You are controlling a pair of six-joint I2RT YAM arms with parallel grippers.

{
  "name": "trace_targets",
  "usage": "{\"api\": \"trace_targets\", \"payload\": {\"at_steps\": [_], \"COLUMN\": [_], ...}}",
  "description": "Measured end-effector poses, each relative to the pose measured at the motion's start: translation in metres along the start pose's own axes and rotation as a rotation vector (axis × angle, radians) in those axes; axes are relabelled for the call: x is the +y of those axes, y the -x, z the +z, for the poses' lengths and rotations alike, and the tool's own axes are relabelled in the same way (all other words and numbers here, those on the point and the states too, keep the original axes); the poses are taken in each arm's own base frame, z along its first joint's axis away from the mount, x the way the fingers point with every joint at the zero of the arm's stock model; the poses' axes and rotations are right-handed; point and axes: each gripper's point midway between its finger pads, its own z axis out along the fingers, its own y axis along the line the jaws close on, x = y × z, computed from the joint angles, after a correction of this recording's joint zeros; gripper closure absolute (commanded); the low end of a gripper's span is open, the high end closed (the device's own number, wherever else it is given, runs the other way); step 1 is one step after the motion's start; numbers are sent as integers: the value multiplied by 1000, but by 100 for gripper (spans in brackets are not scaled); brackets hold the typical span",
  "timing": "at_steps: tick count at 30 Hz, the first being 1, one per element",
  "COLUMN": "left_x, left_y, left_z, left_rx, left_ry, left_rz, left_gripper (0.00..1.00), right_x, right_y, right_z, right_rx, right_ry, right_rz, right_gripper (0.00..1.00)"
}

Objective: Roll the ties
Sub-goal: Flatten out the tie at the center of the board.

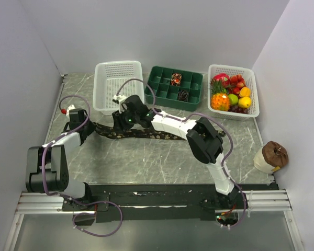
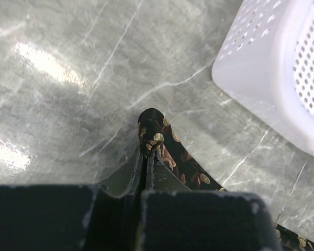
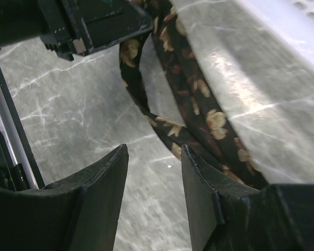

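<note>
On the near left I had the left gripper [image 2: 148, 157] pinched fully closed on the left end of the tie [image 1: 141, 134], and its dark, tan-flecked tip poked out just past the fingers. The tie's left end was lifted off the table [image 1: 146, 167], the rest running from that gripper to the right across the middle. A little farther in, the right gripper [image 3: 154, 151] hung low over the tie near its left end. Its jaws stood partly apart with nothing pinched between them. The cloth curved past just beside the right finger, and whether it touched I could not tell. Beyond the tie, a white basket [image 1: 105, 86] sat far left of centre. A green tray [image 1: 159, 86] to its right held a reddish coil [image 1: 176, 79] and a dark coil [image 1: 183, 95] in separate compartments. A fruit basket [image 1: 230, 67] stood far right.
</note>
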Motion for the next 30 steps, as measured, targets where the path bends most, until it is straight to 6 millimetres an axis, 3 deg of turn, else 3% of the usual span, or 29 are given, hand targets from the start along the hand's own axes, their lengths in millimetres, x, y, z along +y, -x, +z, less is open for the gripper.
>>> {"api": "trace_targets", "payload": {"at_steps": [3,7,10,16,21,27,30], "left_x": [0,5,9,11,12,14,16], "left_y": [2,-6,-13,-22,-25,-25,-21], "left_z": [0,2,6,5,2,-2,-5], "left_rx": [-7,26,64,102,120,131,125], "left_ry": [2,26,46,52,58,72,75], "left_rz": [1,1,2,-12,-19,-18,-27], "left_gripper": [99,97,91,68,65,27,24], "right_x": [10,20,22,18,12,7,8], "right_y": [-6,-18,-26,-26,-8,-11,-17], "right_z": [10,19,25,36,59,72,77], "right_rx": [18,42,55,58,23,44,55], "right_ry": [7,19,9,-24,-41,-35,-13], "right_rz": [-21,-84,-143,-219,-257,-292,-299], "right_gripper": [42,20,10,9,9,8,4]}}
